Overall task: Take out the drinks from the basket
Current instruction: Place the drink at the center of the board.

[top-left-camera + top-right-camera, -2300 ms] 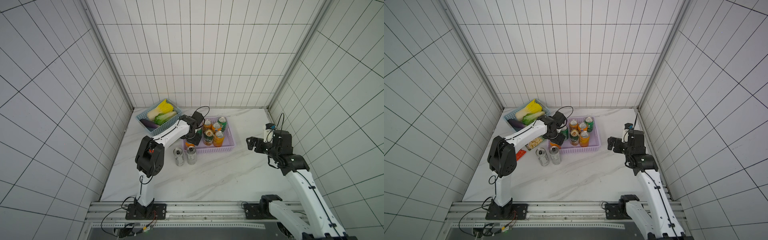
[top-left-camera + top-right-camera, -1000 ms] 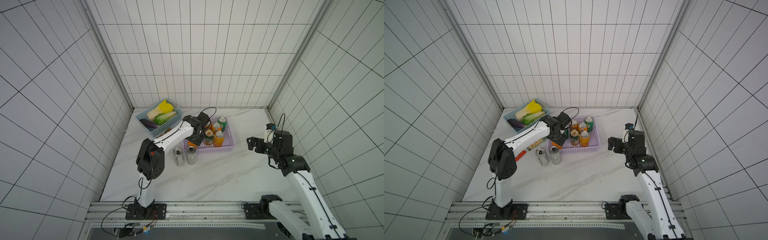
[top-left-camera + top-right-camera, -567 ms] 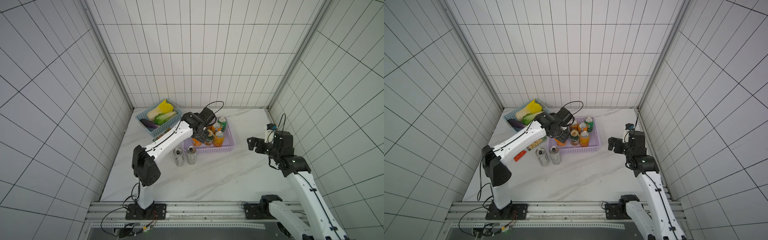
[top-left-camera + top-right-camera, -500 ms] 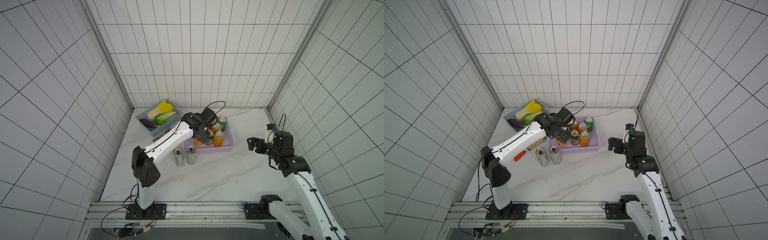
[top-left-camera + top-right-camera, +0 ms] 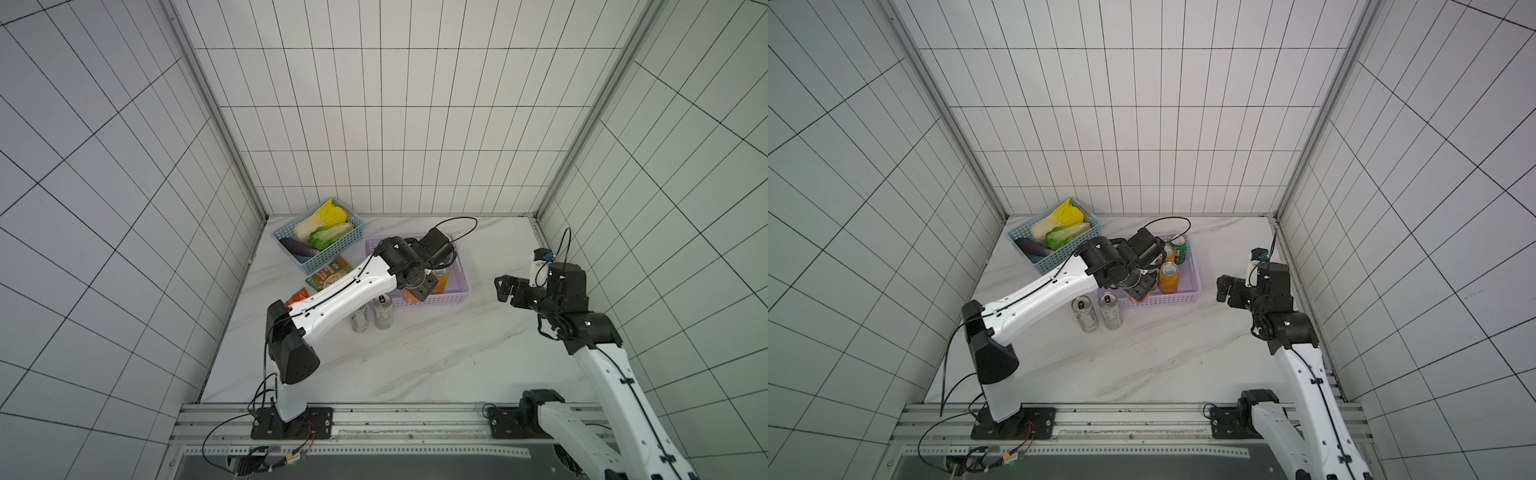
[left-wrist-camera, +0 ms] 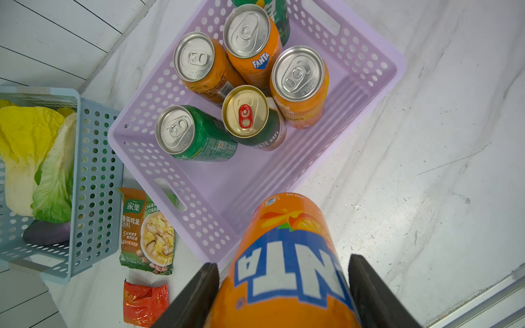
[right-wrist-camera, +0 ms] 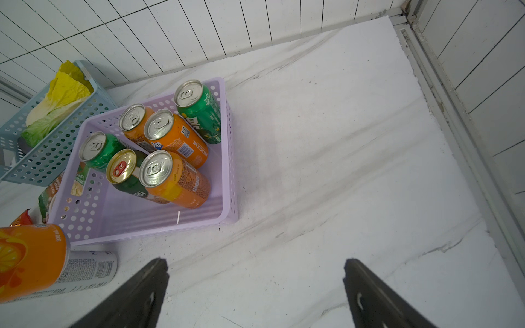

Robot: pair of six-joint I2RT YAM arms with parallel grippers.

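Left gripper (image 6: 282, 265): jaws clamped on one orange metal Fanta can (image 6: 284, 233), held aloft by the near wall of the basket. Right gripper (image 7: 257, 264): jaws spread wide, holding nothing, over bare white marble tabletop (image 7: 341, 170), well apart from the basket. Two slim silver-white cans (image 5: 1084, 313), (image 5: 1109, 311): upright on the table, just before the basket. Wide shallow lilac perforated plastic basket (image 7: 230, 170): six upright cans clustered inside, being three orange cans (image 7: 155, 167), two green cans (image 7: 187, 93), one green can with gold top (image 7: 120, 164). Blue lattice basket (image 5: 1059, 255) of leafy vegetables: far left corner.
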